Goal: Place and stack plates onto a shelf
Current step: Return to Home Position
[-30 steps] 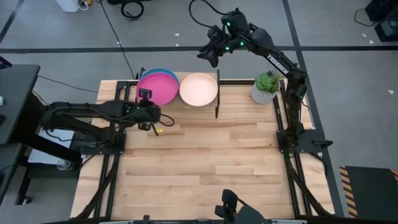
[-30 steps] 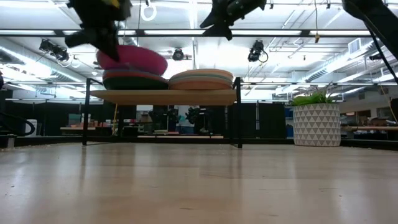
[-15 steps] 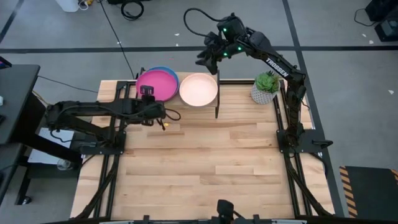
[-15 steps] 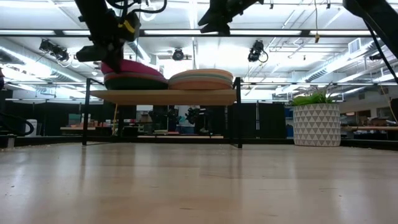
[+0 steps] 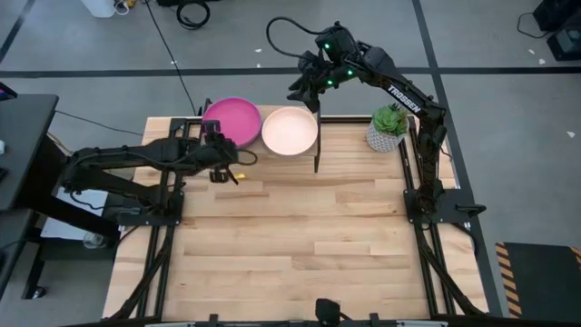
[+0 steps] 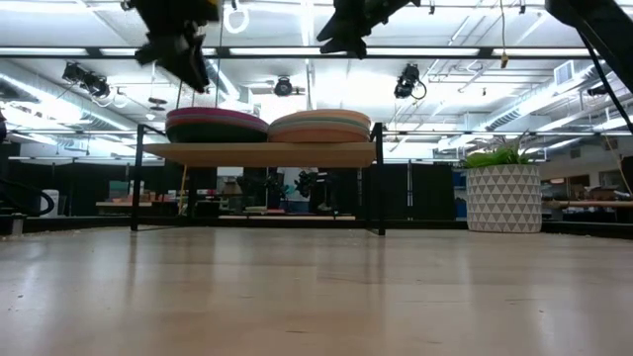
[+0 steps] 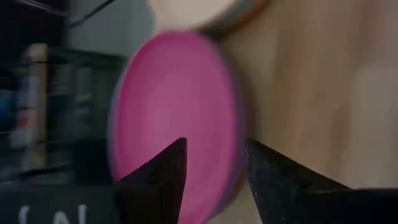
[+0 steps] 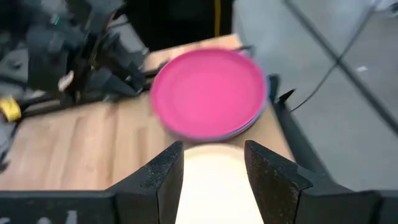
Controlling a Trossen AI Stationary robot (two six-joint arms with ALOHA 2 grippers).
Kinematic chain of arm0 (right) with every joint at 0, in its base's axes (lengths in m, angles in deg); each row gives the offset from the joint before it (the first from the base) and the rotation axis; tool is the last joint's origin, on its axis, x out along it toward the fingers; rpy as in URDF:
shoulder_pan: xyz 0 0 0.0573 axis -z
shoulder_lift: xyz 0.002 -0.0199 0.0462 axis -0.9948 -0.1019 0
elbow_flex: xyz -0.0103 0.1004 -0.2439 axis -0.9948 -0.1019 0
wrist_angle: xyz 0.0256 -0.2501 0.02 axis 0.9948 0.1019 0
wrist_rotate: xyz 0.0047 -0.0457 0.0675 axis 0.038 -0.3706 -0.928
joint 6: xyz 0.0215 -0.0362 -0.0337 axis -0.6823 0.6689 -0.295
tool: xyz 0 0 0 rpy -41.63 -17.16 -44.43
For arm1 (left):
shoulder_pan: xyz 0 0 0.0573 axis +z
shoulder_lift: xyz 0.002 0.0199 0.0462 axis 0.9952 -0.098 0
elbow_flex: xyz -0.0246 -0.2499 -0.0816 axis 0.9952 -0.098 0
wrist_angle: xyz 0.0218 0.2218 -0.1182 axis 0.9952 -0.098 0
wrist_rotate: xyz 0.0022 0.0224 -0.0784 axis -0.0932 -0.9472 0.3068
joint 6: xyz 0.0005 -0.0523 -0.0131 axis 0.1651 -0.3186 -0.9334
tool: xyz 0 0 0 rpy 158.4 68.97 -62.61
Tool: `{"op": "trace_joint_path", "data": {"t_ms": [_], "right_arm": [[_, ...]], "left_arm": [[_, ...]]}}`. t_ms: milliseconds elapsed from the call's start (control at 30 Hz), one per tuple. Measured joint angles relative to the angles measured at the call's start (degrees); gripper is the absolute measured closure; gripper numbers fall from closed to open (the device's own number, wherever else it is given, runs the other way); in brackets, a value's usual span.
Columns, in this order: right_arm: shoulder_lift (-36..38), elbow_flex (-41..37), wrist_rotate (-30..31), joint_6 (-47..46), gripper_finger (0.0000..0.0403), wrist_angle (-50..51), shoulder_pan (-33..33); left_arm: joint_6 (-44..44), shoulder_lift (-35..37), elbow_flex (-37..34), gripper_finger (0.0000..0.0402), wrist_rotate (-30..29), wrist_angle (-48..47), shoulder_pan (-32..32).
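A magenta plate (image 5: 231, 121) lies level on top of the left stack of plates (image 6: 216, 126) on the shelf (image 6: 262, 153). A cream plate (image 5: 290, 130) tops the right stack (image 6: 319, 127). My left gripper (image 7: 214, 168) hangs open just above the magenta plate's near-left rim and clear of it, as the low view shows (image 6: 183, 49). My right gripper (image 8: 211, 155) is open and holds nothing. It hovers high over the shelf's far side, above the cream plate (image 8: 214, 171), and shows in the high view (image 5: 309, 84).
A potted plant in a white patterned pot (image 5: 388, 127) stands on the table right of the shelf. The slatted wooden tabletop (image 5: 309, 236) stretches bare in front of the shelf. The shelf's black legs (image 6: 381, 178) stand at its corners.
My left gripper has opened and let go of the magenta plate, then risen above it. The plate, tilted and set off toward the near side a second ago, has dropped level and now lies squarely on the left stack, covering the blue plate beneath.
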Motion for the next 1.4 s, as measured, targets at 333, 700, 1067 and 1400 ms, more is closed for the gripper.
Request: {"op": "trace_joint_path", "data": {"t_ms": [333,700,1067,1400], "right_arm": [[0.79,-3.56,-3.74,7.45,0.0227,7.42,-2.3],[17.19,-29.42,7.01,4.46,0.0233,-15.4,-7.19],[37.94,-62.59,16.23,-0.3,0.0233,-41.3,-12.6],[49.02,-84.79,17.03,-4.14,0.0233,-61.84,-15.07]], "left_arm": [[-8.09,8.99,-5.4,0.0256,21.9,12.73,-4.91],[-18.26,21.74,-22.95,0.0289,8.17,26.91,-21.11],[-20.5,23.58,-32.93,0.029,0.46,45.44,-27.05],[-23.45,24.56,-37.78,0.029,-6.33,47.08,-30.59]]}}
